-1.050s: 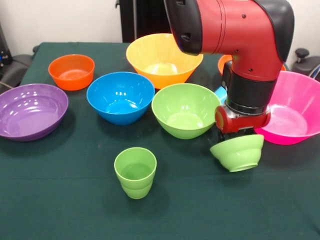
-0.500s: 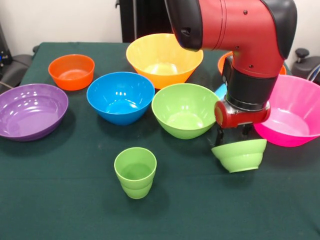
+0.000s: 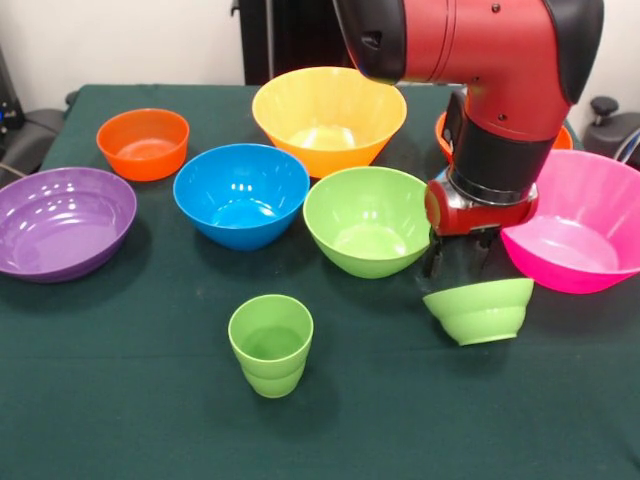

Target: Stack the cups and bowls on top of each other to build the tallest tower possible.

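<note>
A small lime green bowl (image 3: 480, 312) sits tilted on the dark green table at the right front. My gripper (image 3: 460, 265) hangs just above its rim, open, with one finger (image 3: 434, 262) near its left end and the other near its middle and nothing held. The lime green cup (image 3: 270, 343) stands upright at the front centre. A larger green bowl (image 3: 370, 220), a blue bowl (image 3: 241, 193) and a yellow-orange bowl (image 3: 328, 115) cluster in the middle. At the left are an orange bowl (image 3: 143, 142) and a purple bowl (image 3: 62, 220); a pink bowl (image 3: 580, 225) lies at the right.
The red and black arm (image 3: 480, 60) fills the upper right and hides part of another orange bowl (image 3: 443, 128) behind it. The table's dark green cloth (image 3: 120, 400) runs to the front edge.
The small green bowl stayed tilted and barely moved. The gripper let go of it and rose slightly.
</note>
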You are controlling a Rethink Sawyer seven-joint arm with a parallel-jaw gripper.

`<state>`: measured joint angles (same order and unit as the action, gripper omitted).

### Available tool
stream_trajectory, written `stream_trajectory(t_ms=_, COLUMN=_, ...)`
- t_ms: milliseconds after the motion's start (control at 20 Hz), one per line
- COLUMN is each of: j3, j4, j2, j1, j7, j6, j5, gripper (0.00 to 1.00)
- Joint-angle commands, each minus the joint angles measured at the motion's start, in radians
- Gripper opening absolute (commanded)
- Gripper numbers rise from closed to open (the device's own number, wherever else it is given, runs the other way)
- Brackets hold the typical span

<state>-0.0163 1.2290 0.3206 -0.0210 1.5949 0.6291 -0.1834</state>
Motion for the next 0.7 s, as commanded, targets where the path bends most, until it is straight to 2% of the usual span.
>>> stream_trajectory(t_ms=50, j3=-0.066, j4=-0.027, j2=-0.027, j1=0.004, j7=0.081, j6=0.017, j5=0.007, gripper=1.0)
stream_trajectory(t_ms=300, j3=-0.081, j4=-0.104, j2=-0.08, j1=0.002, j7=0.086, j6=-0.001, j5=0.016, gripper=1.0)
stream_trajectory(t_ms=700, j3=-0.084, j4=-0.258, j2=-0.151, j1=0.018, j7=0.073, j6=0.06, j5=0.03, gripper=1.0)
